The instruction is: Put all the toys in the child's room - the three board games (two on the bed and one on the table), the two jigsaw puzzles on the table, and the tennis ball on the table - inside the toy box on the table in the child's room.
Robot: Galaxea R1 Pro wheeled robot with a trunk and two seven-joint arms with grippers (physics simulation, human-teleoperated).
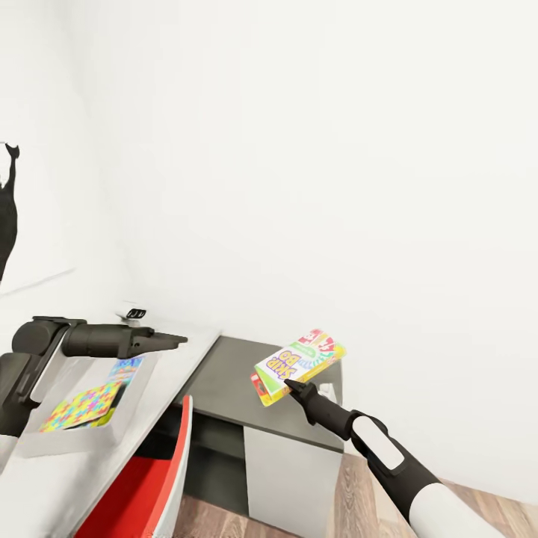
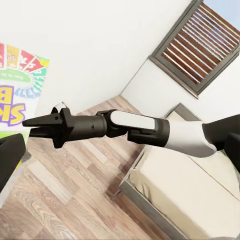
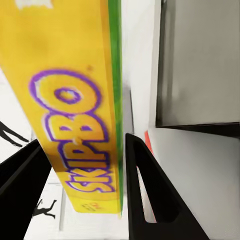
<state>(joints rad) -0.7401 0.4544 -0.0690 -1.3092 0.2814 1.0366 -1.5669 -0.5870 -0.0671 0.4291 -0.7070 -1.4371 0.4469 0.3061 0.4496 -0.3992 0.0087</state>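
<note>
While the head view looks down over the corner of the table (image 1: 190, 347), the right gripper (image 1: 288, 384) is raised over the lower dark-grey wing (image 1: 232, 388), its two fingers closed on the edge of the SKIP-BO board game (image 1: 299, 364). That box is held tilted and clear of the wing, printed face up toward the camera. In the right wrist view the black fingers (image 3: 147, 195) flank the yellow side of the box, one on each face, with the purple SKIP-BO lettering running between them. The left gripper (image 1: 173, 341) is stretched out level over the light-grey top, to the left of the board game and well apart from it; its fingertips sit wide apart with nothing between them. Below the left arm, the toy box (image 1: 67, 441) rests on the light-grey top; a jigsaw puzzle (image 1: 82, 407) lies flat inside it, and a blue-and-white printed box (image 1: 128, 368) shows at its far end. A red chair (image 1: 142, 486) stands near, just beside the table. In the left wrist view the bed (image 2: 180, 195) lies on the wood-plank floor (image 2: 65, 190).
</note>
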